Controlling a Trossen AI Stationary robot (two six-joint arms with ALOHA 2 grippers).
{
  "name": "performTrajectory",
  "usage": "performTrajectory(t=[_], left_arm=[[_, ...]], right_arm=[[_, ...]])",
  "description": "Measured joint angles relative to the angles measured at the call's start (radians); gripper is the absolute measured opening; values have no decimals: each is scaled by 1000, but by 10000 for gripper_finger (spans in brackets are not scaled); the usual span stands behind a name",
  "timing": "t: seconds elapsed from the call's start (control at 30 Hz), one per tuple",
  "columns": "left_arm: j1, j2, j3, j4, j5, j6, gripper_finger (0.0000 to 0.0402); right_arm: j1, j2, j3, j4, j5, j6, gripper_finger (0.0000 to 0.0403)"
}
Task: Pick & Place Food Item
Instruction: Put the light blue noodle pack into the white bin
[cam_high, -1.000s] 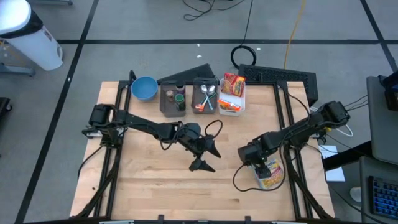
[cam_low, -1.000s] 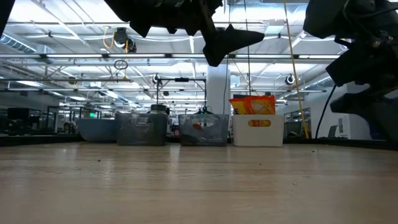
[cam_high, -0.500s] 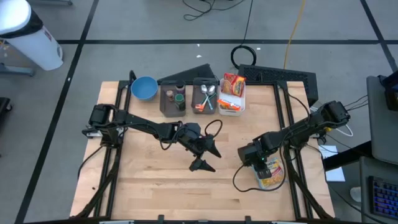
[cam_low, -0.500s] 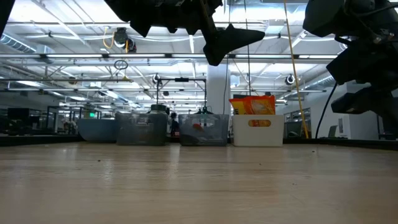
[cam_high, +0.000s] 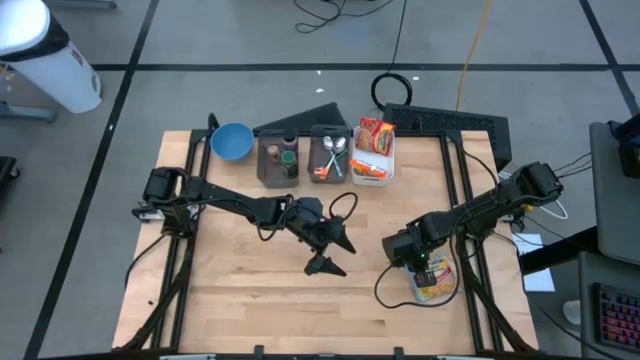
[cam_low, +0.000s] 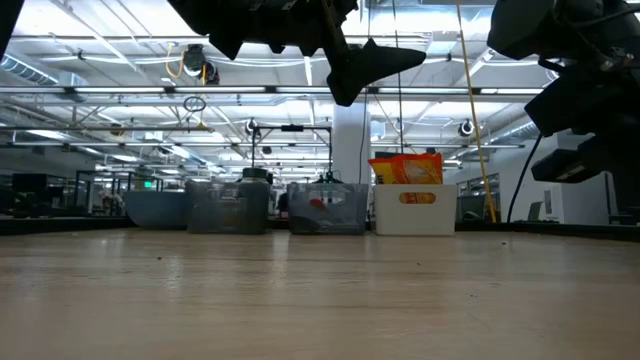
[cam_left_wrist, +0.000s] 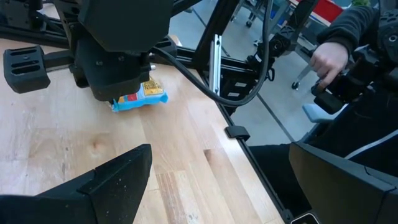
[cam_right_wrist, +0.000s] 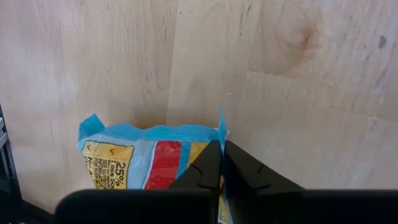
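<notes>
**Right end effector pinching the snack packet at the table's right edge**

Hardly anything has moved since a second ago; the right arm has stayed put and only its fingers have closed.

High view: the right end effector (cam_high: 425, 272) sits over the blue-and-yellow food packet (cam_high: 434, 283) near the table (cam_high: 230, 300) edge. The left end effector (cam_high: 331, 254) waits mid-table, fingers spread wide.

Right wrist view: its fingers meet narrowly on the packet's crimped edge, probably because that thin seam gives grip.

Left wrist view: the packet lies flat under the right arm; a person's hand (cam_left_wrist: 328, 57) shows beyond.
</notes>
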Motion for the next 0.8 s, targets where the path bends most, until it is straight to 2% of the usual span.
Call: performTrajectory(t=[0.33, 0.5, 0.8], left_arm=[[8, -3, 0, -4, 1, 8, 390], [39, -65, -2, -120, -12, 65, 390], [81, -252, -2, -395, -172, 195, 390]], right_arm=[[-7, 0, 0, -1, -1, 30, 1], [-30, -21, 16, -2, 2, 52, 1], [-84, -127, 96, 16, 115, 44, 0]])
